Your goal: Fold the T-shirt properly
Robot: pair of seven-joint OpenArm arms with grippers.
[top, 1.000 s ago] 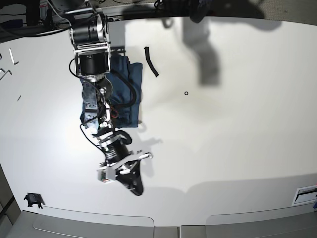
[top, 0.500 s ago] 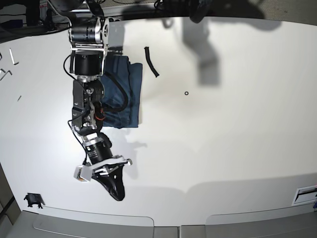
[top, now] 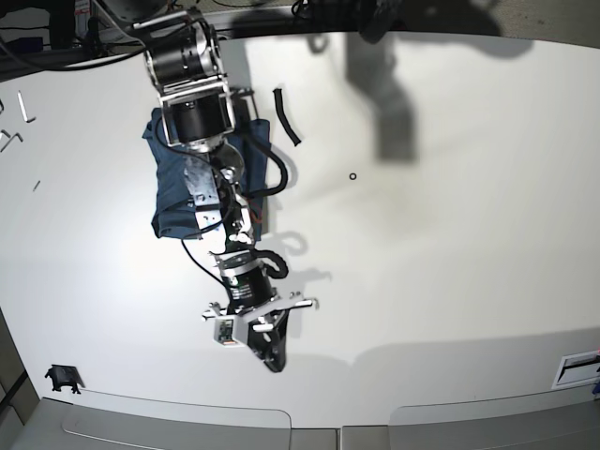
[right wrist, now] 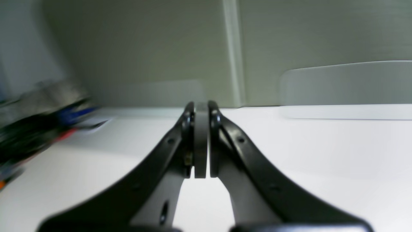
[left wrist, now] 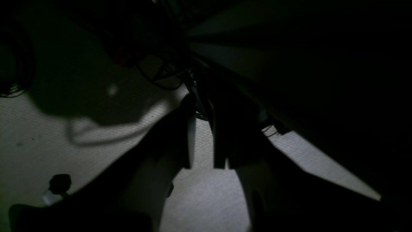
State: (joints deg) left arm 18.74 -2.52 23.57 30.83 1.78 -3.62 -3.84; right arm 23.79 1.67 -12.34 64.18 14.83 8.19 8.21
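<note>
right gripper [top: 270,359]: jaws pressed together, nothing between them; wrist view shows the pads [right wrist: 201,145] flush against each other. Hangs over bare table near the front edge, well clear of the cloth.
right arm [top: 211,178]: reaches out from the back-left, across the shirt, toward the front.
left gripper [left wrist: 201,161]: not in base view. Its wrist view is very dark; two fingers with a narrow gap between them, nothing visible in the gap. Pointing at speckled floor, not at the table.
T-shirt [top: 173,192]: dark navy, bunched into a compact folded block at back-left of the table [top: 450,253], partly hidden under the right arm.
strip [top: 286,116]: short black piece lying just right of the shirt.
ring [top: 352,176]: small black ring, farther right, alone on the white surface.
</note>
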